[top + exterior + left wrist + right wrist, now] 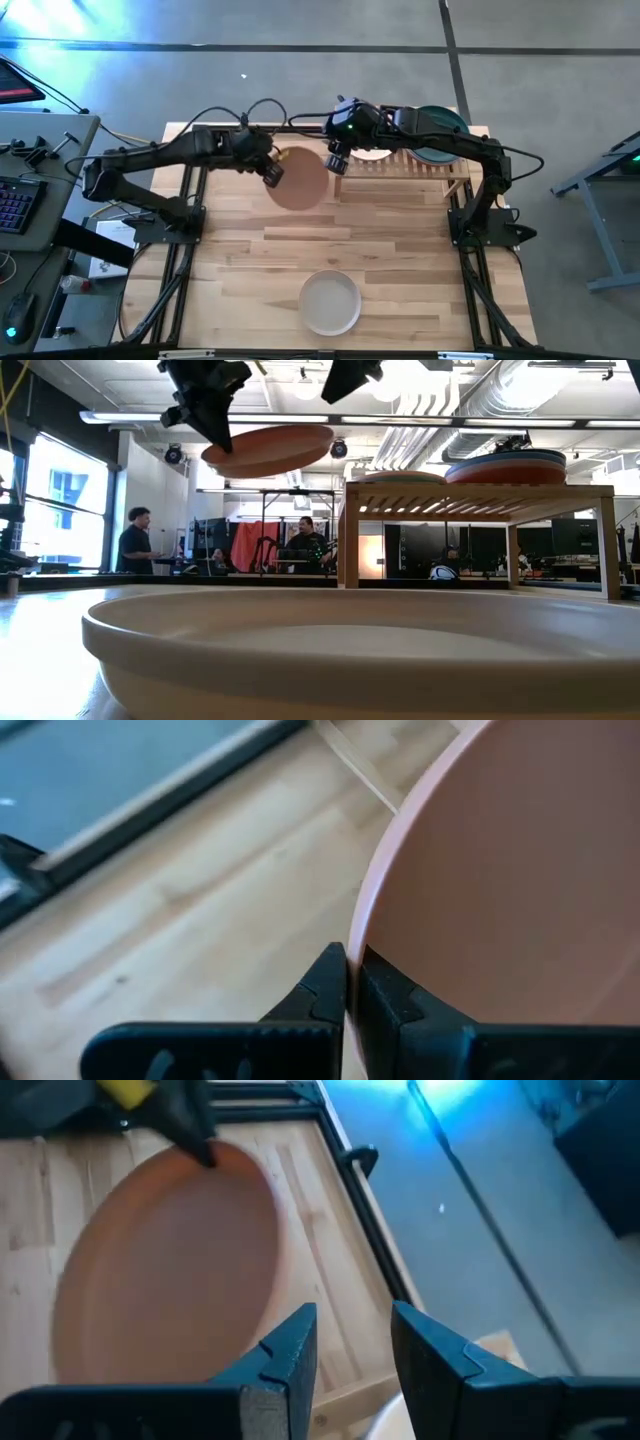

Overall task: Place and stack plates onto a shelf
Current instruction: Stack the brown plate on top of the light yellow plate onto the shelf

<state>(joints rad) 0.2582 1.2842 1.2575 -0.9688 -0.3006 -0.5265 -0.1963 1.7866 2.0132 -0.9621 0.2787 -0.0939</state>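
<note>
A terracotta plate hangs in the air left of the bamboo shelf, about level with its top in the low view. My left gripper is shut on the plate's left rim. My right gripper is open and hovers over the plate's right rim, touching nothing. On the shelf's right half sits a stack of plates with a dark teal one on top. A pale plate lies on the shelf's left half. A grey-white plate rests on the table near its near edge. My left gripper pinches the terracotta plate's rim at its left side between the two fingers. The fingers come from the table's left, slanting down. The plate is lifted clear of the table and sits nearly level, stretching away to the right.
The shelf stands at the table's far right on legs, with open space under its slats. Bare wooden tabletop lies between the shelf and the grey-white plate. People stand in the room beyond the far edge.
</note>
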